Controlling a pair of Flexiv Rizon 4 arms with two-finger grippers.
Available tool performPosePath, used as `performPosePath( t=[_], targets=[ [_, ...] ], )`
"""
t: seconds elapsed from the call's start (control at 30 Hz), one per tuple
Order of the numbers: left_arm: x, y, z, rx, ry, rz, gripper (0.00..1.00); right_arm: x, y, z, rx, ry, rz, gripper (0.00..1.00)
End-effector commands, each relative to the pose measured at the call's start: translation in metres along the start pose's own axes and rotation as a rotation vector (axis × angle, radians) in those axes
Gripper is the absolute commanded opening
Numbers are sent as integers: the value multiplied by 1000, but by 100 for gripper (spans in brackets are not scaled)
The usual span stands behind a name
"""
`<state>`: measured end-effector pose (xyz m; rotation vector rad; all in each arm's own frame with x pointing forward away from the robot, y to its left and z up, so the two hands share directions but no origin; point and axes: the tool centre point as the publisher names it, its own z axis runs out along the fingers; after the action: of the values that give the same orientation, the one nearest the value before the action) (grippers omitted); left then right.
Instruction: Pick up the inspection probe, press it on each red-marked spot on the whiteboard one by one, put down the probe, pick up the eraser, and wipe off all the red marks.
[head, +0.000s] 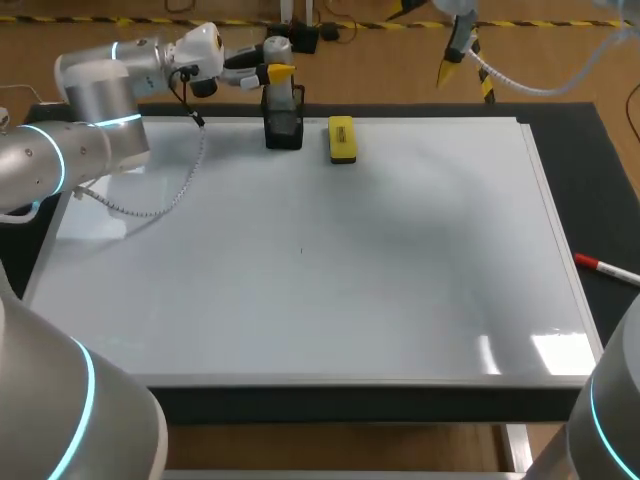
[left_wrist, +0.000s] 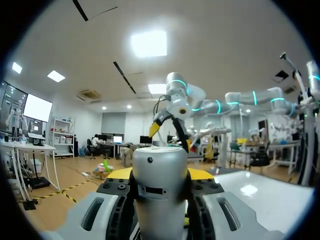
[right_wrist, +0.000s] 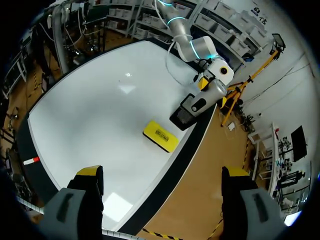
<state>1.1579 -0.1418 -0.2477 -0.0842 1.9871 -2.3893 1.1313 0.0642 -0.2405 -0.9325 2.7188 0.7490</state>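
Both fingers of left gripper clamp silver cylindrical inspection probe, black stand directly beneath, yellow block eraser beside stand. Right gripper gapes empty. Keep probe upright; travel straight, avoid snagging stand.

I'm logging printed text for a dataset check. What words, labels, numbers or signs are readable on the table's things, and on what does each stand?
No text reads clearly.
eraser: dark print on its yellow top, too small to read.
inspection probe: no print visible.
whiteboard: no writing visible.
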Motion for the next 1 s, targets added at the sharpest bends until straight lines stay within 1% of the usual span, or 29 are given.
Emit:
performPosePath(
  t=[0.03, 0.43, 0.47, 0.5, 0.53, 0.57, 0.6, 0.77, 1.0],
  targets=[
    [-3, 2, 0, -2, 4, -5, 0, 0, 0, -1, 4, 4, -1, 100],
    [-1, 7, -2, -2, -12, -23, 0, 0, 0, -1, 4, 4, -1, 100],
    [-1, 7, -2, -1, -12, -24, 13, 0, 0, -1, 4, 4, -1, 100],
    [-1, 7, -2, -1, -11, -25, 36, 0, 0, -1, 4, 4, -1, 100],
    [0, 6, -1, -2, -10, -26, 52, 0, 0, -1, 4, 4, -1, 100],
    [0, 6, -1, -3, -9, -26, 79, 0, 0, -1, 4, 4, -1, 100],
    [0, 6, -1, -3, -10, -27, 100, 0, 0, -1, 4, 4, -1, 100],
    [3, -2, -3, -15, -20, -15, 100, 0, 0, -1, 4, 4, -1, 100],
    [9, -16, -16, -82, -67, 20, 100, 0, 0, -1, 4, 4, -1, 100]
  ],
)
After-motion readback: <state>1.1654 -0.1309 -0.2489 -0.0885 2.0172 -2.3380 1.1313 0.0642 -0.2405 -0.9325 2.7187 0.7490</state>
